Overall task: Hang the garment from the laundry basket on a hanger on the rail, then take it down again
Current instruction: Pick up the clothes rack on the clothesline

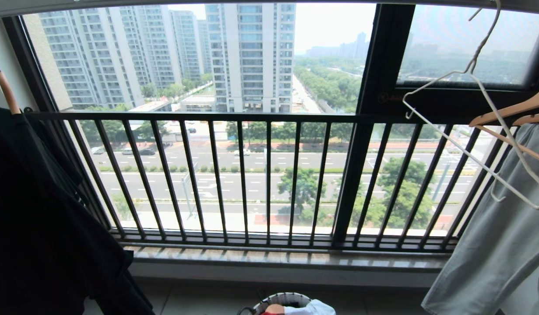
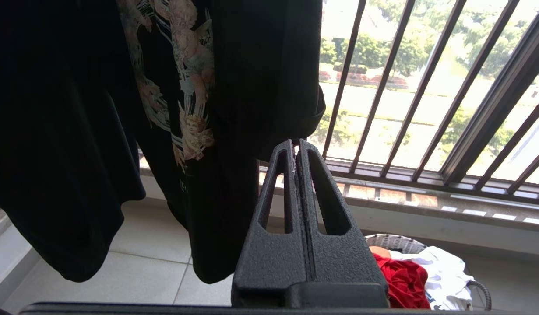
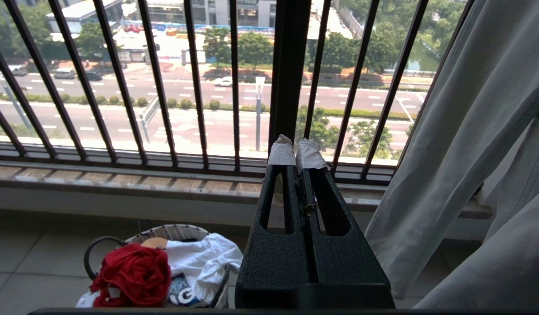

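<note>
Red T-shirt crumpled in the laundry basket, untouched; nothing of the task done.

Off-white wire hanger bare, hanging tilted at upper right from the rail, just left of wooden hangers carrying a pale grey garment. Basket on the tiled floor, near centre below the black railing, with a white shirt beside the red one. Left gripper pressed together, empty, next to a hanging black printed shirt at left. Right gripper pressed together, empty, above the basket's right side. Left to do, by estimate: picking up, hanging, taking down.
</note>
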